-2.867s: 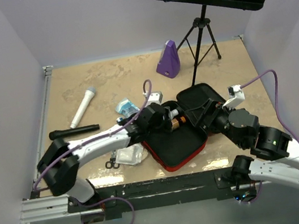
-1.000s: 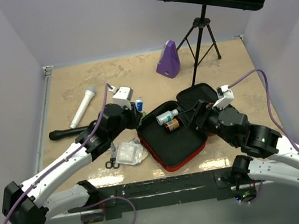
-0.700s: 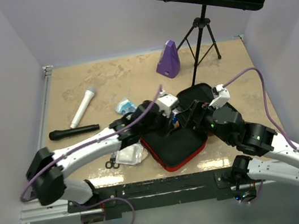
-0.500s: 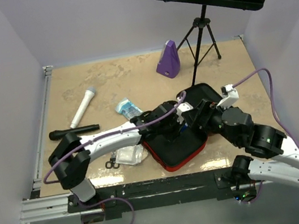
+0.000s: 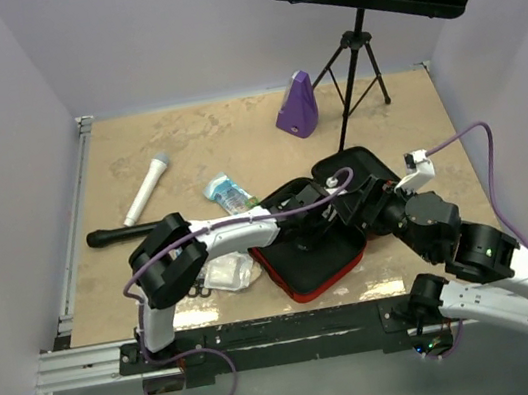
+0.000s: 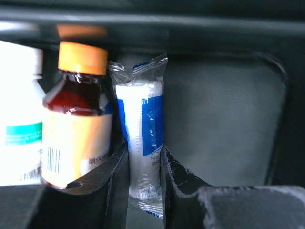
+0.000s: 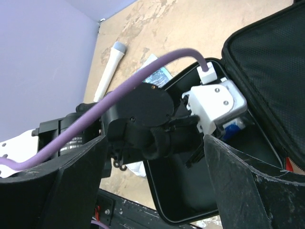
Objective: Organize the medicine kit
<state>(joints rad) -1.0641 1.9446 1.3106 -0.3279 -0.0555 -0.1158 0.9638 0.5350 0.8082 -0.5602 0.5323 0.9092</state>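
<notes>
The medicine kit point(image 5: 305, 292) lies open at the table's front centre, red rim around black lining, its lid point(image 5: 360, 166) raised at the back right. My left gripper point(image 5: 326, 215) reaches deep into it. In the left wrist view that gripper point(image 6: 144, 162) is shut on a white and blue packet point(image 6: 142, 129), upright against the lining point(image 6: 224, 119). A brown bottle with an orange cap point(image 6: 76, 114) and a white bottle point(image 6: 19, 129) stand just left of the packet. My right gripper point(image 5: 366, 203) hovers by the lid; its jaws point(image 7: 155, 138) stand wide open.
A purple metronome point(image 5: 296, 106) and a music stand point(image 5: 354, 71) stand at the back. A white microphone point(image 5: 147, 189) and a black one point(image 5: 113, 235) lie on the left. A blue packet point(image 5: 228, 193), a clear bag point(image 5: 228, 272) and scissors point(image 5: 196, 290) lie left of the kit.
My left arm has swung right from the loose items beside the kit into the kit, carrying the packet. The right arm has shifted only slightly by the lid.
</notes>
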